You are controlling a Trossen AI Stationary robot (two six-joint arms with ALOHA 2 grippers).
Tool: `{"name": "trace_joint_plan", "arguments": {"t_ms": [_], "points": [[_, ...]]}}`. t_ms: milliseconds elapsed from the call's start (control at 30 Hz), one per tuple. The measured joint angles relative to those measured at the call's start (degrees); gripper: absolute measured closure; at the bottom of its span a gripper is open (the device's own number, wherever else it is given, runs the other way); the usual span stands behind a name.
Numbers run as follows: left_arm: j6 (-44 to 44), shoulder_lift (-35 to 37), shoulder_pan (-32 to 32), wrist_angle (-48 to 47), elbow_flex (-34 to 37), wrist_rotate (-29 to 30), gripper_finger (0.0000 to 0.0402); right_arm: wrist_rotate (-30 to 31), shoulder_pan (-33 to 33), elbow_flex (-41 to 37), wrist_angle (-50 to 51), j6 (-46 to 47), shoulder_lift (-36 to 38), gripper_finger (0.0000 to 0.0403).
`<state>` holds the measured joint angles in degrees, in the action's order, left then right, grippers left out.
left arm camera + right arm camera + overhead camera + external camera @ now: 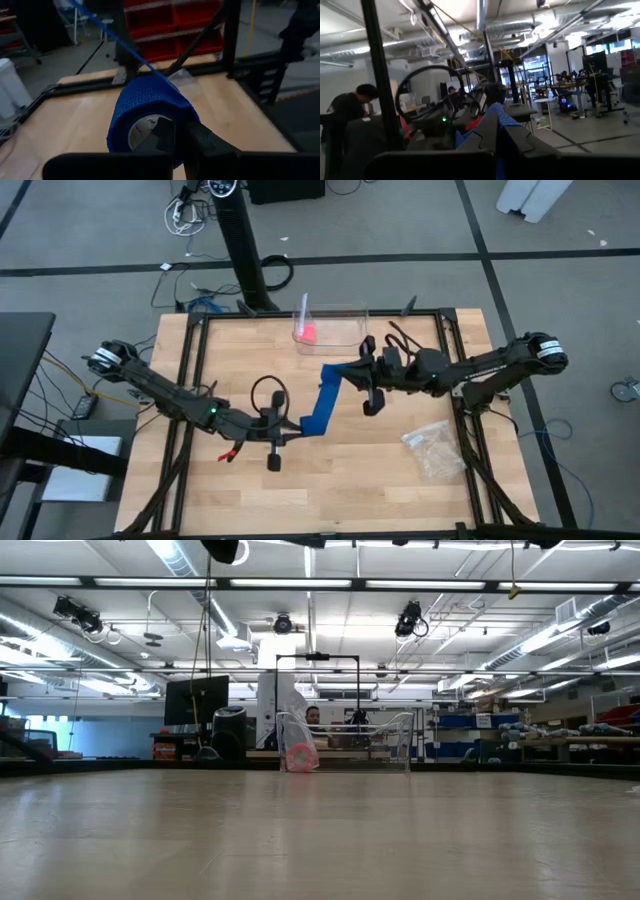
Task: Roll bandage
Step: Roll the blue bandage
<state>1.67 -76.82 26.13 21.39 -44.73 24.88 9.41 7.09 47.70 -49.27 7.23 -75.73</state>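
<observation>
1. both pairs of fingers are clenched on the bandage (pixel 323 402): the left gripper (pixel 288 428) pinches the rolled end, and the right gripper (pixel 352 372) nips the free end of the strip.
2. wooden table (pixel 330 490) fills the middle of the high view, framed by dark rails, with grey floor around it.
3. left arm (pixel 160 390) reaches in from the left edge toward the table's centre; right arm (pixel 490 365) comes in from the right edge, and the two grippers are near each other, the blue strip stretched between them.
4. bandage runs as a bright blue band slanting from the left gripper up to the right gripper, lifted clear of the wood; in the left wrist view its roll (pixel 150 117) shows a pale core between the dark fingers (pixel 165 137).
5. clear plastic box (pixel 332 325) stands at the far edge of the table with a small pink object (pixel 308 333) inside.
6. clear plastic bag (pixel 435 448) lies on the right side, near the rail, well apart from the bandage.
</observation>
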Motion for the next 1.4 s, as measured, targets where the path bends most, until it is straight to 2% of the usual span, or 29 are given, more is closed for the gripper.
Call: {"name": "trace_joint_plan", "arguments": {"t_ms": [133,433,600,733,1167,1300,1400], "points": [[0.00,-1.08,0.28,2.51,-0.06,-0.79,0.0384,0.00,-0.77,0.03,-0.30,3.68,-1.75,0.0368],[-1.95,-3.16,0.54,4.76,-0.04,-2.80,0.0384,1.21,-0.80,0.20,-1.99,11.63,-3.84,0.0275],[-2.14,-3.13,1.64,8.45,-0.04,-4.11,0.0385,2.56,-0.58,0.20,-1.44,12.49,-3.84,0.0246],[-2.40,-3.14,2.49,12.13,-0.49,-6.75,0.0385,3.39,-0.52,0.20,1.31,13.42,-3.84,0.0238],[-2.47,-3.12,3.65,11.80,-5.56,-8.65,0.0385,2.29,0.80,0.20,6.23,15.23,-3.84,0.0235],[-2.51,-3.14,3.65,11.78,-6.84,-8.61,0.0385,0.28,1.94,0.20,9.24,12.30,-3.58,0.0235],[-2.84,-3.12,3.65,11.78,-7.98,-8.21,0.0385,-0.44,3.09,0.20,16.30,9.08,-1.86,0.0235]]}}
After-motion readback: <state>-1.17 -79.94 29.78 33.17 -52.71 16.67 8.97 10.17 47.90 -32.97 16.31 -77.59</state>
